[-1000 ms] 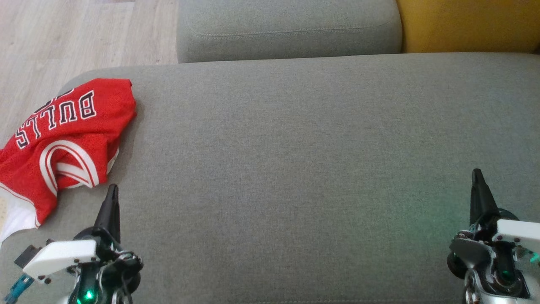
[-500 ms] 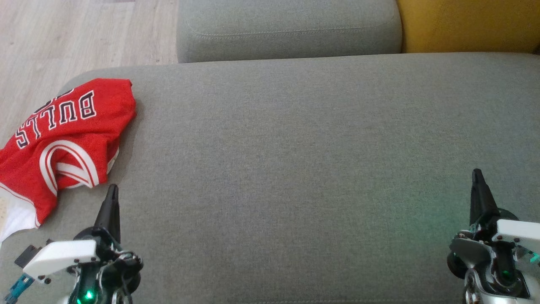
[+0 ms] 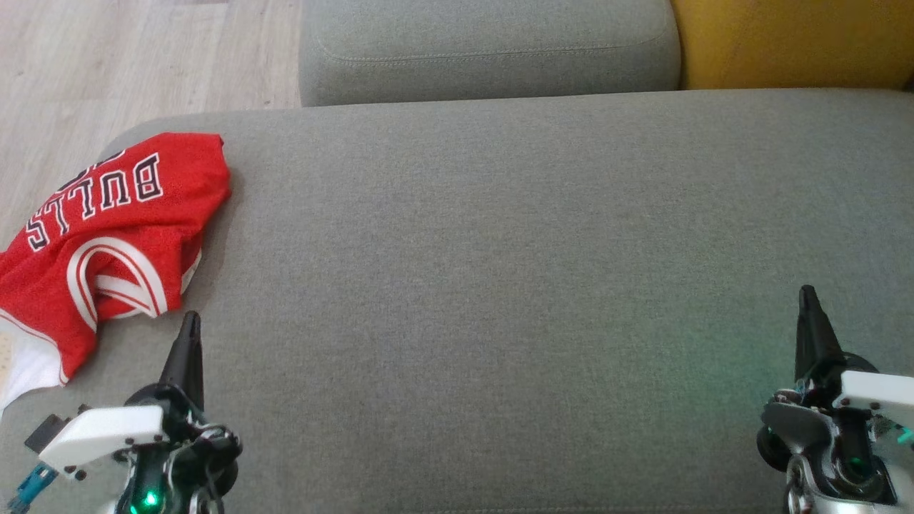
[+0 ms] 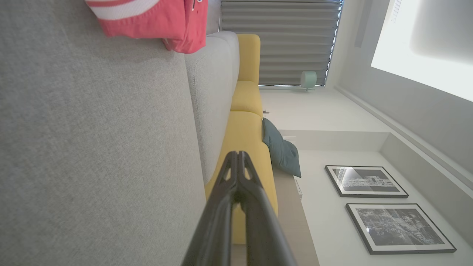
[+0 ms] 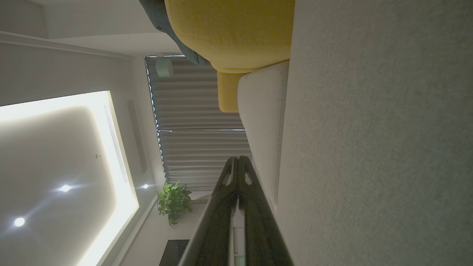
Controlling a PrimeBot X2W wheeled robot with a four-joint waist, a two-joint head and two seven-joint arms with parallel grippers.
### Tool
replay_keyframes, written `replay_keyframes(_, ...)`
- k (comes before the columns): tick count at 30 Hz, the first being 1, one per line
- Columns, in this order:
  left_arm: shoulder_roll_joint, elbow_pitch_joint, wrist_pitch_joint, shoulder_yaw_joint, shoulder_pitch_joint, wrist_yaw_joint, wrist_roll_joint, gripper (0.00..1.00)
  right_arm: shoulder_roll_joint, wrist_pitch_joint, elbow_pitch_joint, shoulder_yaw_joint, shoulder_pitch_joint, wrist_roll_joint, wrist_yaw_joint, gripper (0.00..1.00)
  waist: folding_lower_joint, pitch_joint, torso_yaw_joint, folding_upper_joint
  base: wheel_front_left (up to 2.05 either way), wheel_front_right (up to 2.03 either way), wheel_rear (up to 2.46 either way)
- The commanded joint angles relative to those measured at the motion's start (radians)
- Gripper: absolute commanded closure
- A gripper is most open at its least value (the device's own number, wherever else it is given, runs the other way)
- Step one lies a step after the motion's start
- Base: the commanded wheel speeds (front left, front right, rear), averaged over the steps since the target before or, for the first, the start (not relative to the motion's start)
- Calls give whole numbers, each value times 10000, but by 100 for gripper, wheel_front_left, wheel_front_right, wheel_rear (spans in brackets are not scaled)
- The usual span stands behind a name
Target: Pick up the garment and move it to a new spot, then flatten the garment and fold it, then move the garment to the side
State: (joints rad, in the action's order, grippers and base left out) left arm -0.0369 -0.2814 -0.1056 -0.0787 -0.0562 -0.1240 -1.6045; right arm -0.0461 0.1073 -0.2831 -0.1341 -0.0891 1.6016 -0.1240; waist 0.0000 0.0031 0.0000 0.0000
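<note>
Both pincers are pinched shut and empty: left pincer (image 3: 189,321) just beside the red jersey (image 3: 107,235), right pincer (image 3: 807,294) well apart. It's crumpled at the sofa (image 3: 500,250) seat's left end. Looks light, floppy, slippery mesh, so I'd grab the banded armhole edge.

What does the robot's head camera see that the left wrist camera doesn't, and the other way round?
From the head camera: the wooden floor, the shut right tool, and the word BULLS on the red shirt. From the left wrist camera: two framed pictures on a wall, a blue-green pillow and window blinds. Both share the red shirt, the grey sofa, the yellow sofa and the shut left tool.
</note>
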Motion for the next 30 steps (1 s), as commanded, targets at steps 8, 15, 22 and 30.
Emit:
replay_keyframes(8,-133,366,-73,-346,-517,-67,-46,100,-41,56,384,208,-188,74,-67,100,0,0,0,0,0,0,0)
replay_keyframes(15,-133,366,-73,-346,-517,-67,-46,100,-41,56,384,208,-188,74,-67,100,0,0,0,0,0,0,0)
replay_keyframes(22,-133,366,-73,-346,-517,-67,-46,100,-41,56,384,208,-188,74,-67,100,0,0,0,0,0,0,0)
replay_keyframes(30,-133,366,-73,-346,-517,-67,-46,100,-41,56,384,208,-188,75,-67,100,0,0,0,0,0,0,0)
